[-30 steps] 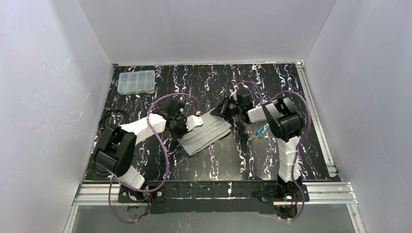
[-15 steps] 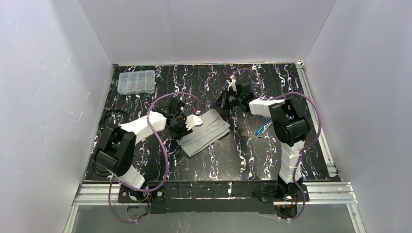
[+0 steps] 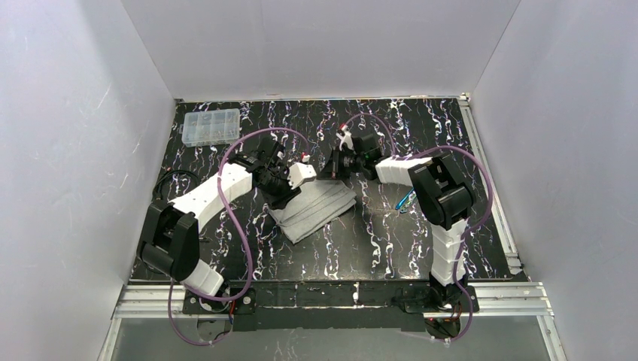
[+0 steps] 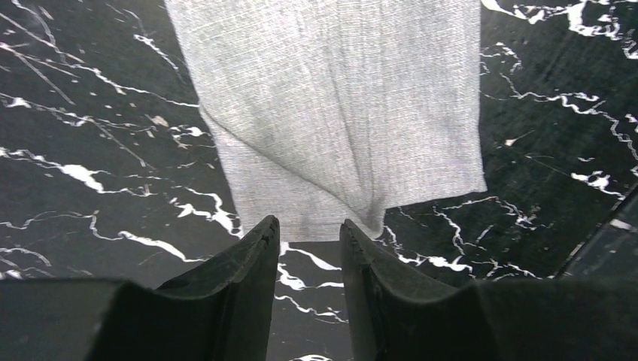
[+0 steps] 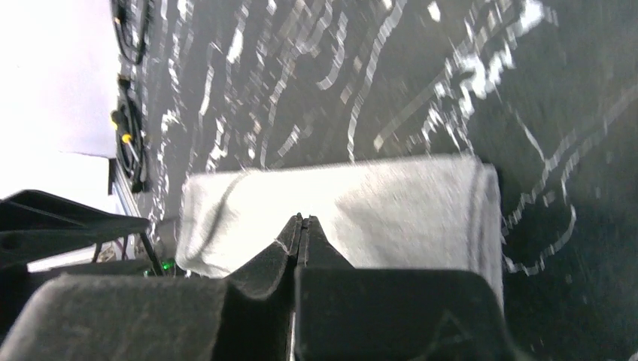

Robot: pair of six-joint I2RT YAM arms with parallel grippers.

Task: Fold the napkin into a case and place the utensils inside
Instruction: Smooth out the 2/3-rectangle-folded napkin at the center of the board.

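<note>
The napkin (image 3: 322, 207) lies on the black marbled table as a folded, layered light-grey rectangle. It also shows in the left wrist view (image 4: 338, 113) and the right wrist view (image 5: 391, 199). My left gripper (image 3: 285, 195) (image 4: 308, 223) is open by a narrow gap, with its tips just short of the cloth's near left edge and nothing between them. My right gripper (image 3: 334, 166) (image 5: 301, 219) is shut, and its tips are over the napkin's far edge. The utensils (image 3: 406, 199), a blue one among them, lie on the table to the right of the napkin.
A clear plastic compartment box (image 3: 211, 126) stands at the far left corner. A black cable coil (image 3: 176, 183) lies at the left edge. Purple cables loop over both arms. White walls enclose the table on three sides.
My right gripper swung away, then came left over the napkin's far edge. My left arm stretched farther out and its gripper shifted slightly away along the napkin's left end.
</note>
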